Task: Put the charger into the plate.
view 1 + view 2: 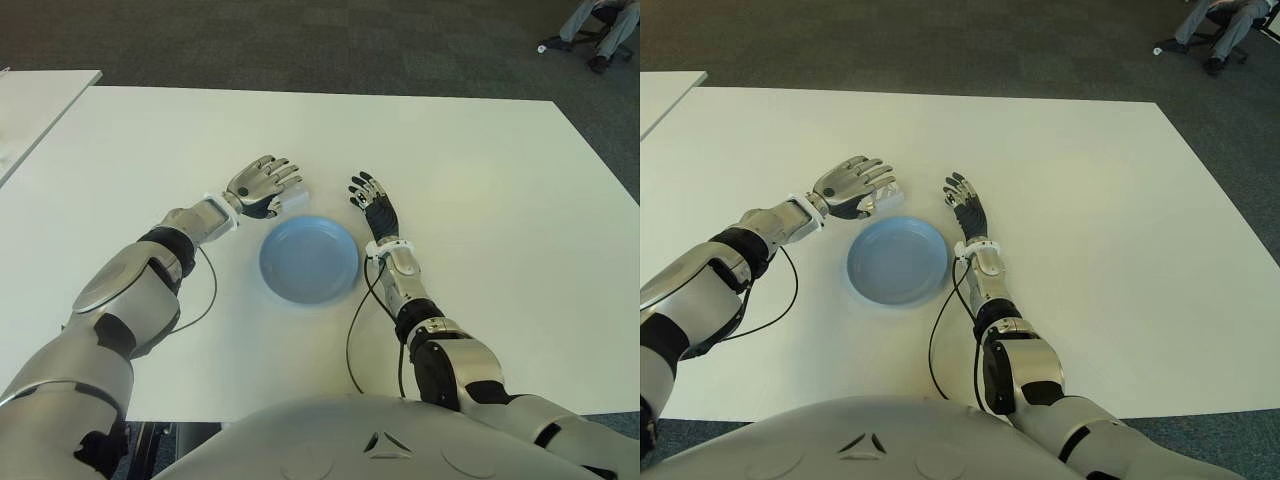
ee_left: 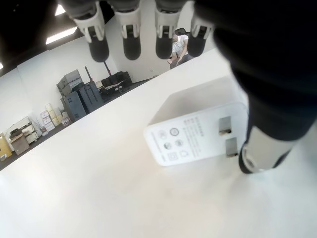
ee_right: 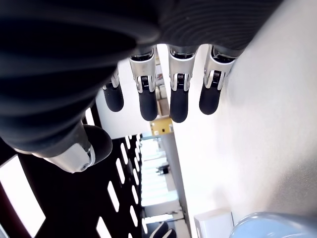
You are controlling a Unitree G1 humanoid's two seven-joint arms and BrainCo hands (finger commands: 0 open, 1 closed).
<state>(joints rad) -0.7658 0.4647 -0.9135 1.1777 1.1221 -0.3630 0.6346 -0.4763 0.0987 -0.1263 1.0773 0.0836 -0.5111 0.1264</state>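
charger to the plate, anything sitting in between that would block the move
Nothing visible does. The white charger lies on the table just beyond the blue plate's far rim, under the open fingers of the left hand, thumb beside it. The plate is empty. The right hand shows open at the plate's right, off that path.

From your head cameras, the left hand [image 1: 262,186] covers only part of the charger [image 1: 294,202]; much of its white body shows. In the right wrist view the plate [image 3: 267,227] is cut off at the edge. The person [image 1: 605,22] beyond the tabletop [image 1: 480,180] is cropped, legs only.
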